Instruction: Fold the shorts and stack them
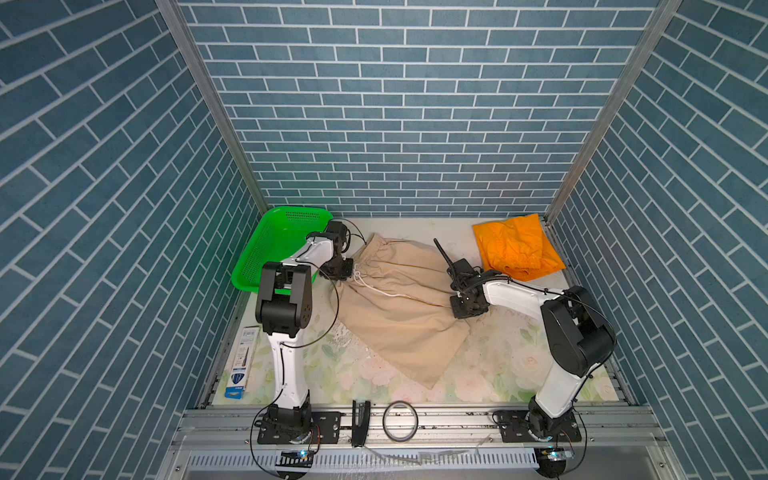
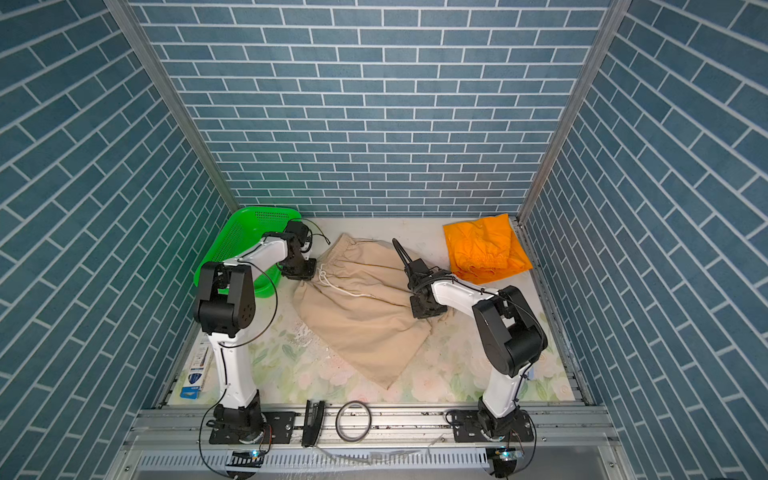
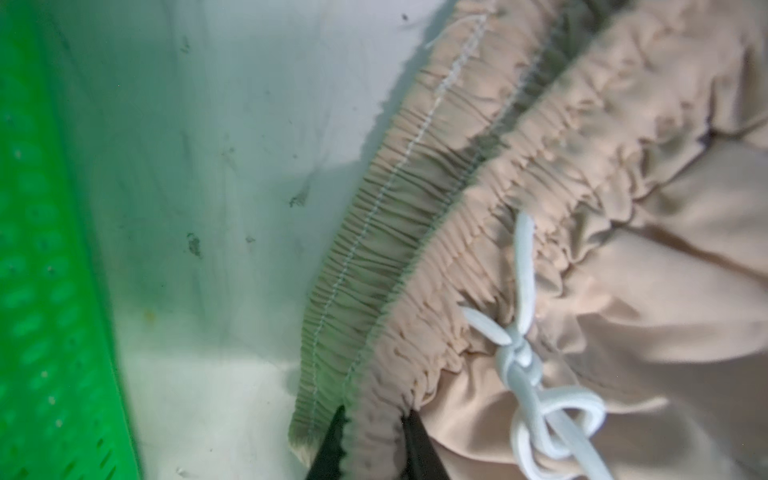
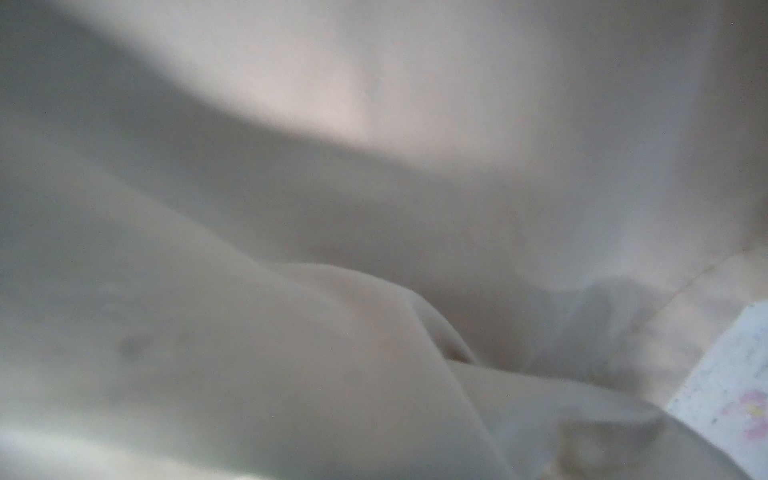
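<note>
Beige shorts [image 1: 399, 307] lie spread out centrally; orange shorts [image 1: 515, 249] sit folded, back-right.

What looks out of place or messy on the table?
The beige shorts lie askew and rumpled across the middle of the table, their white drawstring trailing loose over the cloth. The orange shorts sit folded in the right corner.

Blurred pale beige cloth shorts [image 4: 374, 257] fill the right wrist view, and the fingertips of the right gripper [image 1: 466, 308] are hidden in both top views.
</note>
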Available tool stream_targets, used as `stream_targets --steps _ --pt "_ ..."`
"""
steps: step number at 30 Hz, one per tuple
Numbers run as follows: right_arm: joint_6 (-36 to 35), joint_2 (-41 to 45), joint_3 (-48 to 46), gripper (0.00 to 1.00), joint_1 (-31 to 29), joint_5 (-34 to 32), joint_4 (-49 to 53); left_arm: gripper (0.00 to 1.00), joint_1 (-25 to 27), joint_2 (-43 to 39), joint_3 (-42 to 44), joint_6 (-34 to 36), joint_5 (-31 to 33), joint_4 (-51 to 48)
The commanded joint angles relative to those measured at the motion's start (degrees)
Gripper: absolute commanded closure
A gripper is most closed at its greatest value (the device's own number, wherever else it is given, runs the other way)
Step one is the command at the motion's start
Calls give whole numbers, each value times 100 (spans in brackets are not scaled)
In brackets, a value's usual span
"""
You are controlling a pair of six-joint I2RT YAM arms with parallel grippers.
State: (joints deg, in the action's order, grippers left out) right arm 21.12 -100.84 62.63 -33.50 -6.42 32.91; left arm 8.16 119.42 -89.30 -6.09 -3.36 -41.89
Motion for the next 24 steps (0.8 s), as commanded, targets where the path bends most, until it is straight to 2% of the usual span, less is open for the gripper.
stream_targets --steps 1,3,6,8,10,12,14,18,24 --pt "-182 709 35 63 94 312 332 64 18 -275 259 -244 -319 532" --pt "-82 1255 -88 55 186 476 341 54 18 -358 281 -260 -473 575" --pt "63 2024 -292 48 428 603 394 50 19 -442 223 -258 -614 498" --pt "156 2341 -422 43 686 381 447 44 12 -534 220 -259 -616 460" --pt "186 2416 -548 39 1104 111 490 44 18 -676 293 -275 -664 490" --pt "138 2304 -645 38 1591 142 363 43 19 -802 330 -308 -733 504" --pt "67 2132 -701 37 1998 153 149 35 19 -890 382 -314 -835 546" --pt "-126 1639 -712 35 2646 464 -440 32 19 -996 583 -266 -975 675" --pt "-376 668 -298 34 2874 992 -945 32 19 -1139 1012 -256 -1228 911"
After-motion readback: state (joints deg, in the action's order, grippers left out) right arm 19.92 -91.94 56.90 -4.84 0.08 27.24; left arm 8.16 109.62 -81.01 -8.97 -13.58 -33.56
